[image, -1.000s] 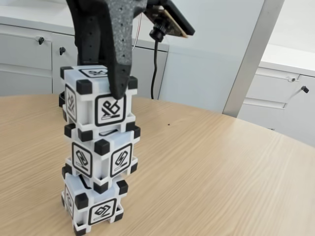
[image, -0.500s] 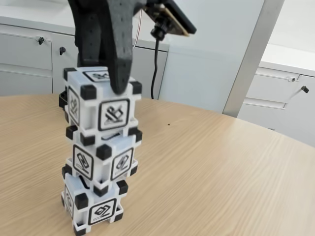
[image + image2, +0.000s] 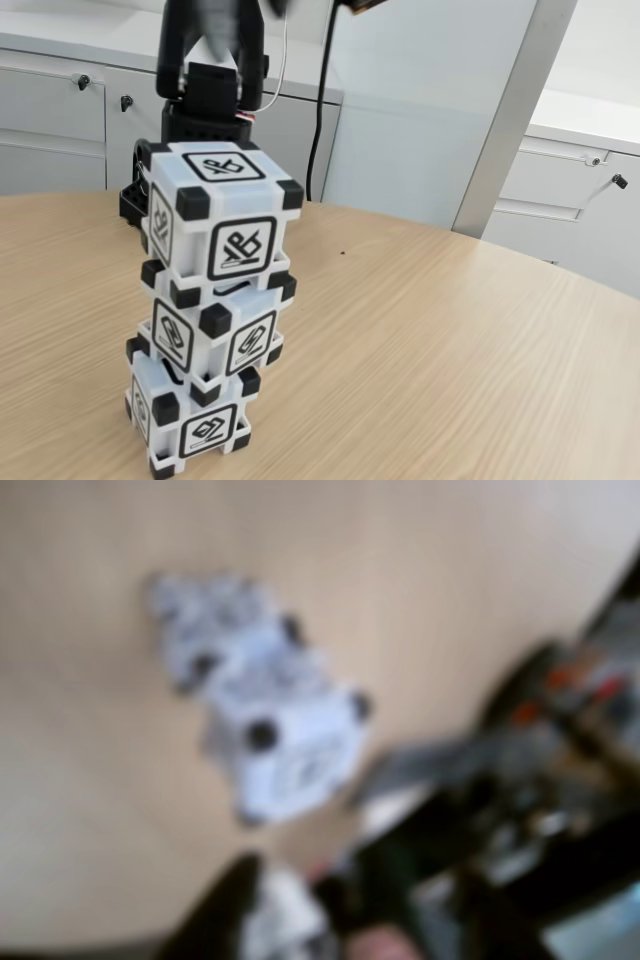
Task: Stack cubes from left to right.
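Round-edged table (image 3: 430, 340) of pale wood grain, curved rim running along the far right side in the fixed view. Resting directly on its near left part: bottom cube (image 3: 190, 415) of a three-high stack, white with black corner blocks. Behind the stack, at the far left, black arm base (image 3: 135, 200) standing on the tabletop. Small dark speck (image 3: 343, 252) near the middle. Blurred in the wrist view.

Low, close fixed view facing the cube stack (image 3: 208, 312); blurred wrist view above it, downward.
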Available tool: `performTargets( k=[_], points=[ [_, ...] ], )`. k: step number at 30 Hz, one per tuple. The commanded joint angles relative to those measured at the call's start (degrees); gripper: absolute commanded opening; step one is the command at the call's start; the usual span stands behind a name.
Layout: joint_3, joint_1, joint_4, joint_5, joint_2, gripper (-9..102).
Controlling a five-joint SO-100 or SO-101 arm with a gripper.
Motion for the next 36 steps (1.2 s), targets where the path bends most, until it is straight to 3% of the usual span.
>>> performTargets(
  k=[1,7,13,18,24,32,36],
  points=[
    [-1.8,-6.7,0.3,2.2,1.8,13],
    [-2.5,-19.5,-0.4,10.6,3.4,1],
    [-1.7,-21.4,-2.0,16.6,23.0,0],
    [1.8,-21.4,-10.0,20.0,40.0,0],
    [23.0,-21.4,-17.8,17.1,41.9,0],
    [51.4,-21.0,-37.0,16.7,42.4,0],
    [61.3,-20.4,-40.7,18.0,42.5,0]
  ],
)
